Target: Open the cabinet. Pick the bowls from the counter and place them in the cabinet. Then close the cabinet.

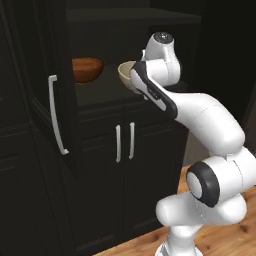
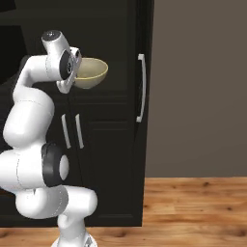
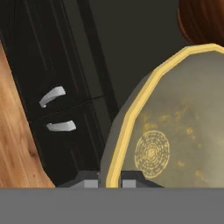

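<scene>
The tall black cabinet (image 1: 37,60) stands with both doors swung open, its left door handle (image 1: 56,115) and right door handle (image 2: 141,88) facing out. On its dark inner shelf (image 1: 102,92) sits the reddish-brown bowl (image 1: 86,69), also at the top right of the hand view (image 3: 203,22). My gripper (image 3: 110,181) is shut on the yellowish rim of the cream bowl (image 3: 175,131). I hold that bowl (image 1: 126,74) tilted at shelf height, just right of the brown one and in front of the opening (image 2: 90,73).
Below the shelf are two lower black doors with short white handles (image 1: 125,142) (image 2: 72,131) (image 3: 57,111). The open right door (image 2: 137,159) juts out toward me. Wooden floor (image 2: 193,207) lies to the right, in front of a grey wall.
</scene>
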